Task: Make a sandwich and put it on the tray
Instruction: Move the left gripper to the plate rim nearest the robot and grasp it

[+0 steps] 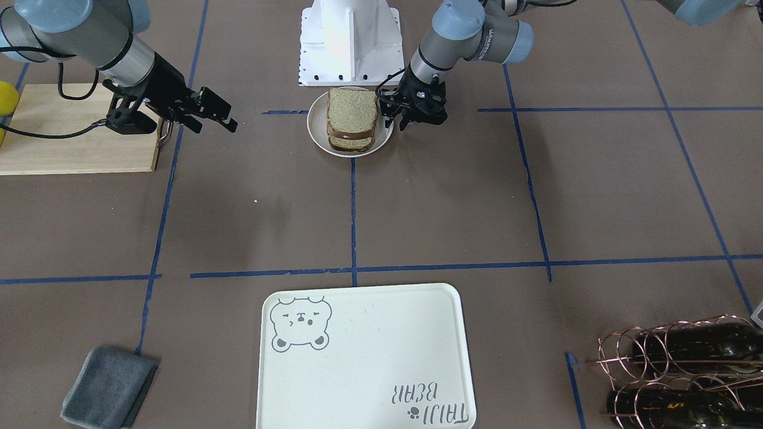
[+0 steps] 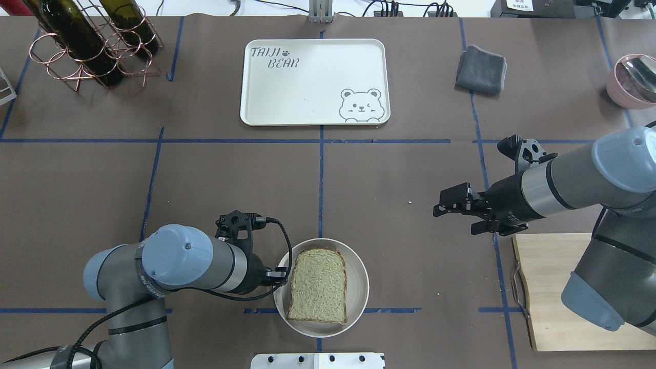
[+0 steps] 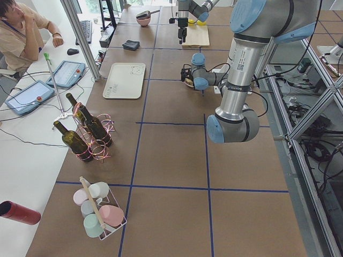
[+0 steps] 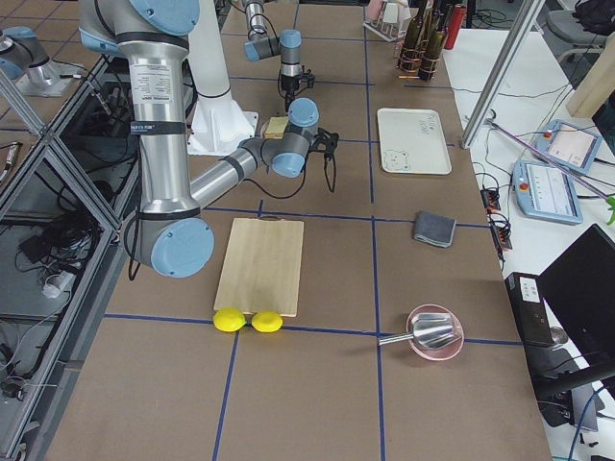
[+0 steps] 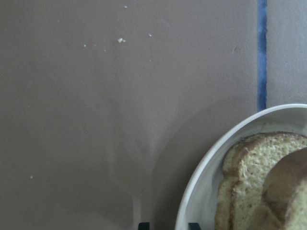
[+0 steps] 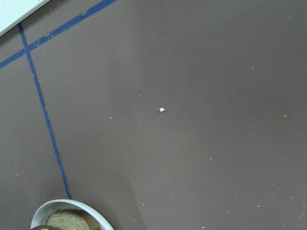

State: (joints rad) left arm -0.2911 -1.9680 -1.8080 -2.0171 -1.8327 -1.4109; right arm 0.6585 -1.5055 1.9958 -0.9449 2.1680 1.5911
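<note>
Tan sandwich [image 2: 318, 284] looks one slice overhead (front view shows a stack); left pincer [image 5: 169, 226] seemingly spread astride plate [image 5: 208, 158] rim.

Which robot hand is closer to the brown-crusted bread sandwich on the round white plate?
Left. The left gripper sits at the rim of the round white plate holding the brown-crusted bread sandwich; the right gripper hovers well apart, near the light wooden cutting board.

Stacked wholegrain sandwich [image 1: 351, 121] lies on white plate [image 1: 316, 128] — cream bear tray [image 1: 363, 363] well apart, bare
</note>
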